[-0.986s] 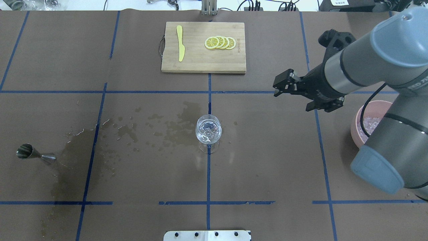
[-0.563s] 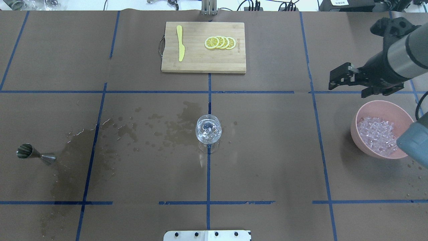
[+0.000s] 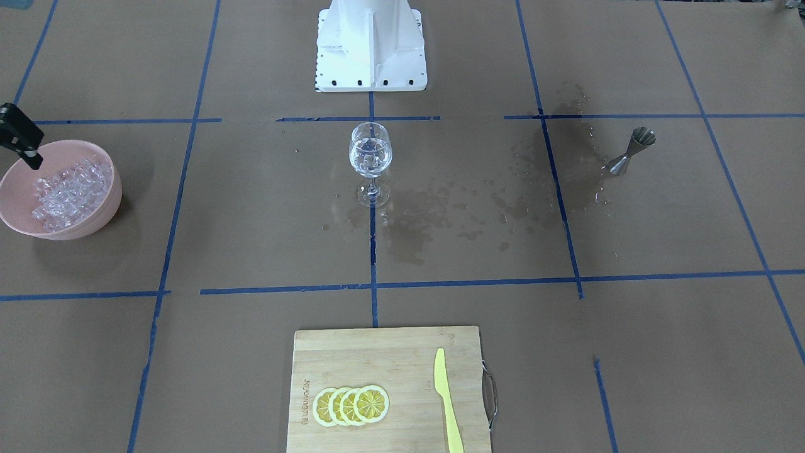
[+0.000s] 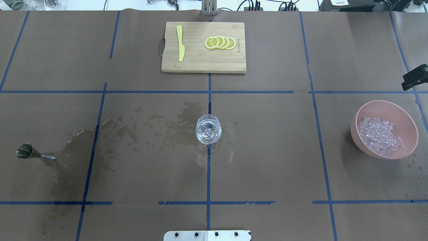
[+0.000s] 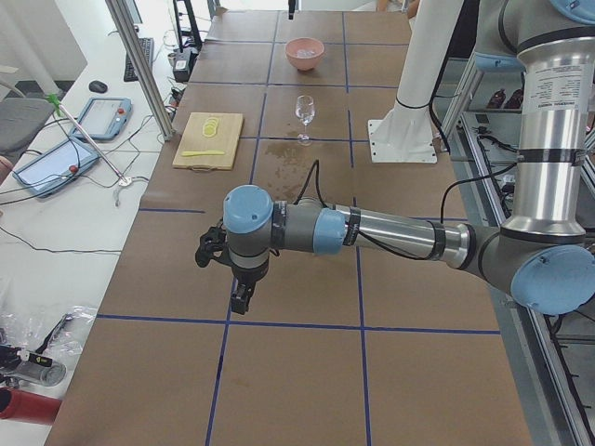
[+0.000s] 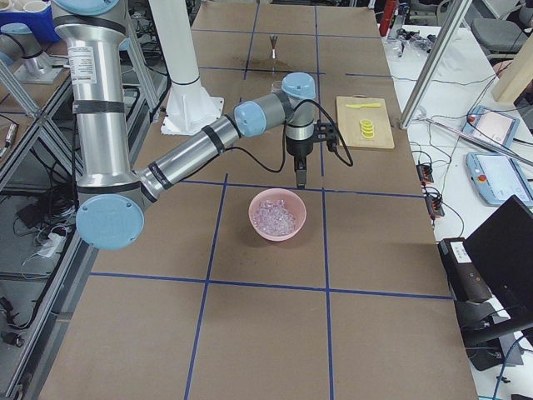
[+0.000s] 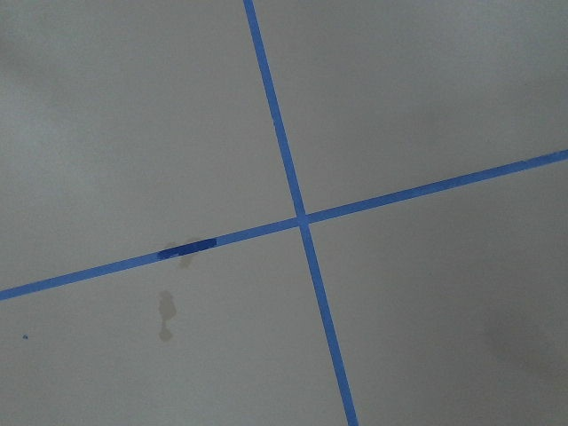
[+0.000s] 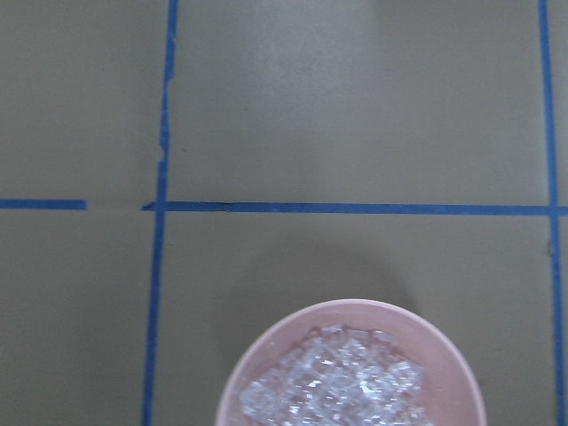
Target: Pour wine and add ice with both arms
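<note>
A stemmed wine glass [image 4: 208, 130] stands at the table's middle, also in the front view [image 3: 370, 153]. It holds a few ice cubes, and the clear liquid in it is barely visible. A pink bowl [image 4: 355, 129] with a heap of ice [image 4: 378, 135] sits at the right, and it also shows in the right wrist view [image 8: 266, 373]. My right gripper [image 4: 414, 77] shows as a black tip at the frame edge, beyond the bowl, and it is open. My left gripper [image 5: 238, 299] hangs over bare paper far from the glass, and it is open too.
A steel jigger [image 4: 35, 154] is at the left beside dark wet stains [image 4: 77, 147] on the brown paper. A wooden board [image 4: 200, 63] at the far edge carries lemon slices [image 4: 220, 43] and a yellow knife [image 4: 181, 43]. The white pedestal [image 3: 371, 44] is at the robot's side.
My right arm has swung away to the right, from right of the glass to the table's right edge. The bowl of ice is now fully uncovered.
</note>
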### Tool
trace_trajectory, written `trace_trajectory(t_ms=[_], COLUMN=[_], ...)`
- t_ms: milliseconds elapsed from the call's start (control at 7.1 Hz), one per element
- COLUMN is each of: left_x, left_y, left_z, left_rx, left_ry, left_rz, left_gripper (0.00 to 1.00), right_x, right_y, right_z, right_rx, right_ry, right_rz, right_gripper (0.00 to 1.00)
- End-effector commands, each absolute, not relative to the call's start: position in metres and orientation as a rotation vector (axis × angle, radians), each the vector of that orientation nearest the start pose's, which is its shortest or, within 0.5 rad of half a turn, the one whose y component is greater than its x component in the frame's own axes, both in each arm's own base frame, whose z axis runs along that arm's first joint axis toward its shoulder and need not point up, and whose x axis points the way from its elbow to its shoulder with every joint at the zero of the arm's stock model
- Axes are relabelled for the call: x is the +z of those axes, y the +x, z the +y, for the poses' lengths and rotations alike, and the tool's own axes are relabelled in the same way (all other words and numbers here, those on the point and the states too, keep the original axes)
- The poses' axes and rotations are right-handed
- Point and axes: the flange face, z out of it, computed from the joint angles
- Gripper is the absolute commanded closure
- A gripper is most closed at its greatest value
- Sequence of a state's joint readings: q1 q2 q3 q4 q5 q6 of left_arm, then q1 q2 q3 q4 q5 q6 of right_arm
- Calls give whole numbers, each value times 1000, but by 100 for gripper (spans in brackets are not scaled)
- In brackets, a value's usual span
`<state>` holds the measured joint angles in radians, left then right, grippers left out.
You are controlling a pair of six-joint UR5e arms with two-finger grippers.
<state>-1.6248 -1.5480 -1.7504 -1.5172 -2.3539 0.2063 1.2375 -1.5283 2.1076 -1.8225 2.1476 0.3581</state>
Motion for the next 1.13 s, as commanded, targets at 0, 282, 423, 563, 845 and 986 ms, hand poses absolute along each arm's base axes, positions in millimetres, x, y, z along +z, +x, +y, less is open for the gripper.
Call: trace_trajectory(t_ms=[0,282,423,563,845,986], left_x=[572,578,569,575,618,617], left_y=[-84,-83,-83,-85,-80,-75], left_z=[-479,-474,-482,-477,-478,-478], left_rx=[219,221,228,219,186,192], left_ry=[271,267,282,269,179,171], left_rz=[806,794,790,792,803,804], left_gripper=[0,0,0,0,0,0], right_x=[469,486,485,487,512,539], right_y=[-51,-29,-15,-15,-16,-18], right_z=[-465,-472,-473,-473,-474,-479], right_rx=[-164,-167,-162,-152,-133,-128], right_ry=[51,38,57,50,-2,-48], right_rz=[-643,-723,-728,-726,-719,-715], right_gripper=[0,0,0,0,0,0])
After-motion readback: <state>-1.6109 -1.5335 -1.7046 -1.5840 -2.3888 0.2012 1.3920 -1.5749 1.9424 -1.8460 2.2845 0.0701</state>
